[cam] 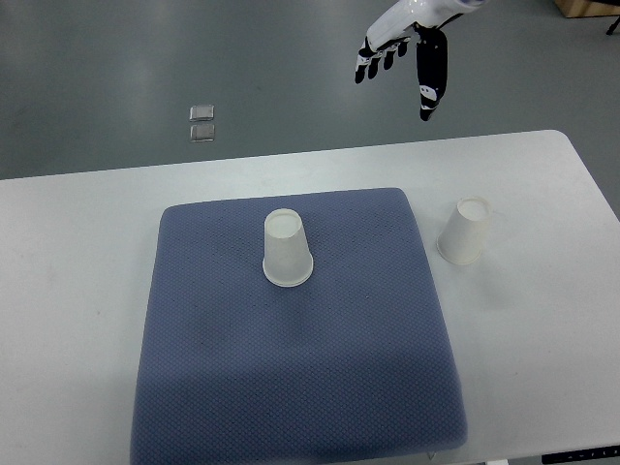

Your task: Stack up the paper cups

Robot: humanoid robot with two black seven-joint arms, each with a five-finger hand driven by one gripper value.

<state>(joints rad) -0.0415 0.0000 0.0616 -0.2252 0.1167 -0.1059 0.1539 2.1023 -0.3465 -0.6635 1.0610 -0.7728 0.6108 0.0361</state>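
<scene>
Two white paper cups stand upside down. One cup [288, 249] is on the blue-grey mat [291, 368], in its upper middle. The other cup [464, 232] stands on the white table [77, 291] just right of the mat. My right hand [397, 87] hangs high over the floor beyond the table's far edge, its arm leaving the picture at the top right. Its fingers [373, 60] are spread and hold nothing. The hand is well apart from both cups, up and to the left of the right cup.
The mat covers the middle of the table, whose rounded far right corner [572, 145] shows. Two small clear square objects [202, 124] lie on the grey floor beyond the table.
</scene>
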